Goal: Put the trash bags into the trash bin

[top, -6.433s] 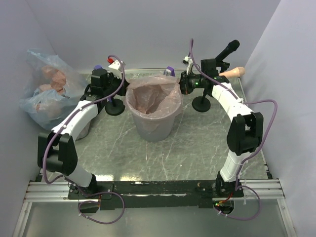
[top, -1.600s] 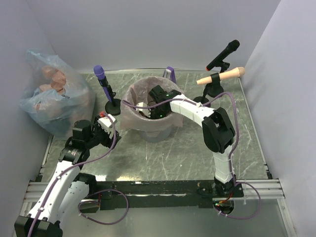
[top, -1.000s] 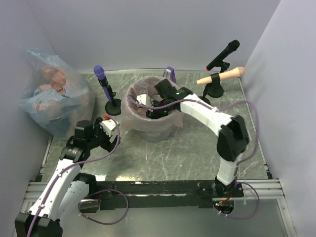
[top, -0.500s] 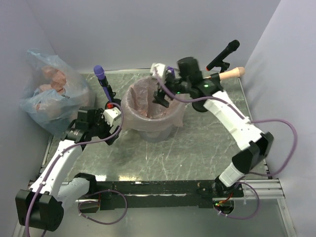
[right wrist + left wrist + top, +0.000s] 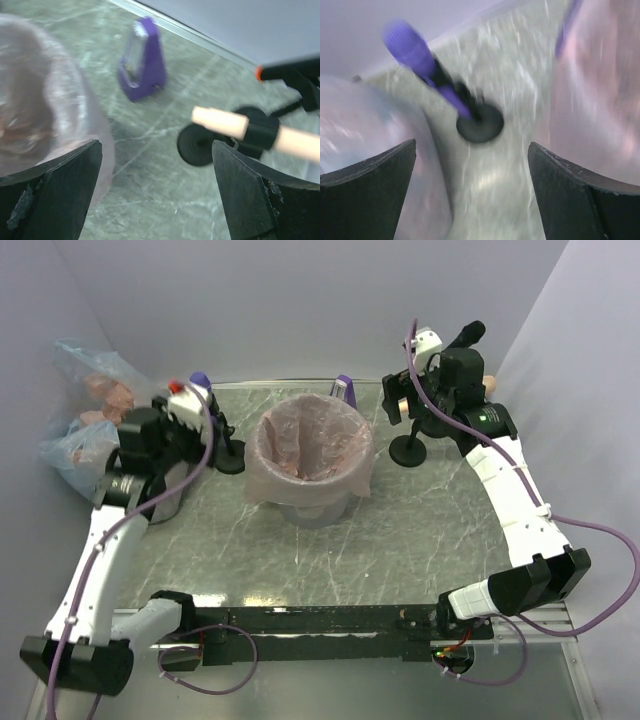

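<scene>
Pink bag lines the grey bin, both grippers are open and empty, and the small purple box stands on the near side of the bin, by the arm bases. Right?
Not quite: the purple box stands on the far side of the bin, as the top view shows. The rest holds.

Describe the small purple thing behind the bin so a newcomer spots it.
Find the grey trash bin, lined with a pinkish bag, mid-table. Just behind it, near the back wall, stands the purple box. Unlike the microphones on stands either side, it is squat, tapered upward, with a pale front.
</scene>
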Controlling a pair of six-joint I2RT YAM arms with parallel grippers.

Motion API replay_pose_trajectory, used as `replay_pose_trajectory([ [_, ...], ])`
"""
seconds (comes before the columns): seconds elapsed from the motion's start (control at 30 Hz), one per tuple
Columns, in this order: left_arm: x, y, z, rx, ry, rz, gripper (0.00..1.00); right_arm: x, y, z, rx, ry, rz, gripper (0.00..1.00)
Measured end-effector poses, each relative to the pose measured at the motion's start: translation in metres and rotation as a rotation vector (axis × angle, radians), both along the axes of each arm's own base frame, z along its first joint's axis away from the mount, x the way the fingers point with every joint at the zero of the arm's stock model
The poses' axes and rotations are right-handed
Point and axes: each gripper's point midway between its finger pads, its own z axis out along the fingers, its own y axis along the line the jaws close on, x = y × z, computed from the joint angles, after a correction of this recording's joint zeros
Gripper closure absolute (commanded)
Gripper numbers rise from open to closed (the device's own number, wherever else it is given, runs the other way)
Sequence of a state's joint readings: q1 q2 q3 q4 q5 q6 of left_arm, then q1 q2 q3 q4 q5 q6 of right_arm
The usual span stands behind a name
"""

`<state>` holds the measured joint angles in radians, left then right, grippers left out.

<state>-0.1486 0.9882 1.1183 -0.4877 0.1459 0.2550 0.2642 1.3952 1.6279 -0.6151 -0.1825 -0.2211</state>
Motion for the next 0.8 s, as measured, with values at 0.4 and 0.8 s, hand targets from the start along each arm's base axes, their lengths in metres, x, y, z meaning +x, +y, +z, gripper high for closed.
replay_pose_trajectory([
  [0.4, 0.107, -0.025, 0.132, -0.357, -0.147, 0.104, 0.03, 0.011, -0.063, 0.006, -0.044, -0.035, -0.416, 0.01],
  [0.8, 0.143, -0.021, 0.081, -0.476, -0.025, 0.256, 0.03, 0.004, -0.099, 0.051, -0.028, -0.186, -0.615, 0.01],
])
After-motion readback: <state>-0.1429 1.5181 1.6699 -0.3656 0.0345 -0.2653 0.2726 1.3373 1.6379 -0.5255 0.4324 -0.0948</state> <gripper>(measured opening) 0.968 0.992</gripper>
